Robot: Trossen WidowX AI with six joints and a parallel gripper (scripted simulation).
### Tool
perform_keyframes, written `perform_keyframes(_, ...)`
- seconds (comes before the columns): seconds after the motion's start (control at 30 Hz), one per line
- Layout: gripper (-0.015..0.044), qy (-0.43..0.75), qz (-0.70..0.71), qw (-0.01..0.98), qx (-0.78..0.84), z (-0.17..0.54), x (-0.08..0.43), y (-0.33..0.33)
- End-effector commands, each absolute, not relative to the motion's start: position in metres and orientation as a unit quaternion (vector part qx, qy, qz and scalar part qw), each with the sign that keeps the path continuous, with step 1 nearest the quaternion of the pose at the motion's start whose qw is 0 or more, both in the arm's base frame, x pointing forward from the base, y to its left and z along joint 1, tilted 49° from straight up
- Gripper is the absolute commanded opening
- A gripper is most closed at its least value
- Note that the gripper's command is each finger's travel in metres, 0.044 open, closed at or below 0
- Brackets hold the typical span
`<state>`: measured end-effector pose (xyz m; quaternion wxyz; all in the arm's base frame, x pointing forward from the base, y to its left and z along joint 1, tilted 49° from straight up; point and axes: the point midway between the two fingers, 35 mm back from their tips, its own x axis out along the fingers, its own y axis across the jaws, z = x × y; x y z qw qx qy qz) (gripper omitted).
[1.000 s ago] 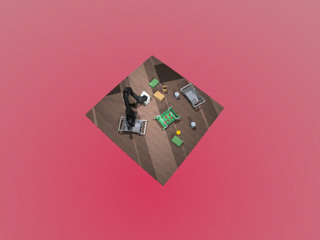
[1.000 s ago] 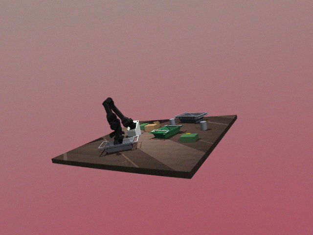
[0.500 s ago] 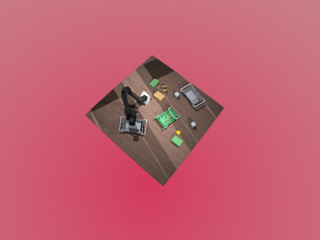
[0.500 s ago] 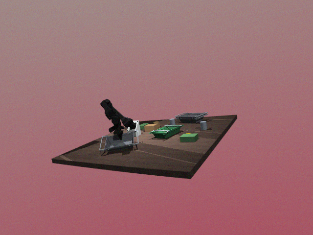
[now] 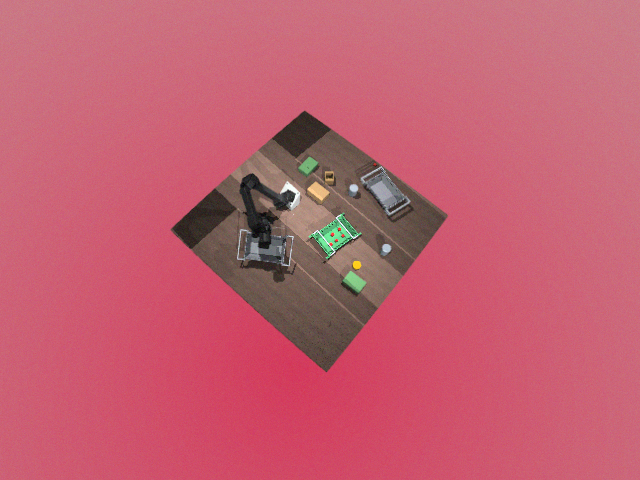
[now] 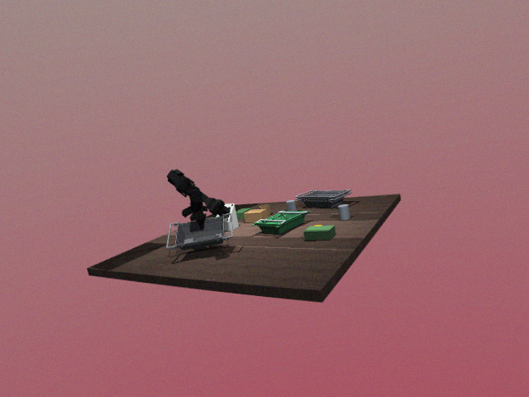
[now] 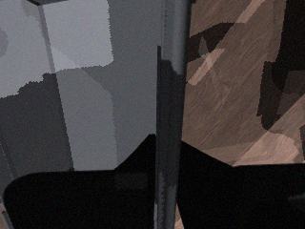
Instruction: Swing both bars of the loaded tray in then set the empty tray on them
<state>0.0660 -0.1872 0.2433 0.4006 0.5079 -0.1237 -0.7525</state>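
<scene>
The loaded green tray [image 5: 343, 244] [image 6: 288, 224] stands on the table with several small red blocks [image 5: 332, 235] in it. Its left wire bar [image 5: 325, 242] [image 6: 273, 221] and right wire bar [image 5: 346, 227] [image 6: 293, 212] both lie across its top, inside the ends. My gripper [image 5: 264, 242] [image 6: 199, 228] [image 7: 158, 139] is shut on the long rim of the empty grey tray [image 5: 277, 250] [image 6: 213, 232] [image 7: 133, 95]. That tray hangs steeply tilted, low over the table to the left of the green one, with its wire bars out at its ends. The fingertips are partly hidden by the rim in the wrist view.
A second grey tray [image 5: 385, 191] [image 6: 323, 202] stands at the back right. Grey cylinders [image 5: 353, 190] [image 5: 386, 249] [image 6: 344, 212], an orange block [image 5: 317, 192] [image 6: 255, 216], green blocks [image 5: 308, 165] [image 5: 354, 282] [image 6: 319, 232] and a yellow disc [image 5: 356, 265] stand around the green tray.
</scene>
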Motion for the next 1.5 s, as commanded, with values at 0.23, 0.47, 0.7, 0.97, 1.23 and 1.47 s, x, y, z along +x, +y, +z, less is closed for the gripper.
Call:
perform_keyframes(0.23,0.0,-0.132,-0.747,0.406,0.509,0.279,0.075,-0.176)
perform_keyframes(0.47,0.0,-0.132,-0.747,0.406,0.509,0.279,0.075,-0.175)
perform_keyframes(0.7,0.0,-0.132,-0.747,0.406,0.509,0.279,0.075,-0.175)
perform_keyframes(0.97,0.0,-0.132,-0.747,0.406,0.509,0.279,0.075,-0.175)
perform_keyframes(1.23,0.0,-0.123,-0.747,0.409,0.51,0.278,0.083,-0.176)
perform_keyframes(1.47,0.0,-0.096,-0.747,0.417,0.509,0.274,0.107,-0.177)
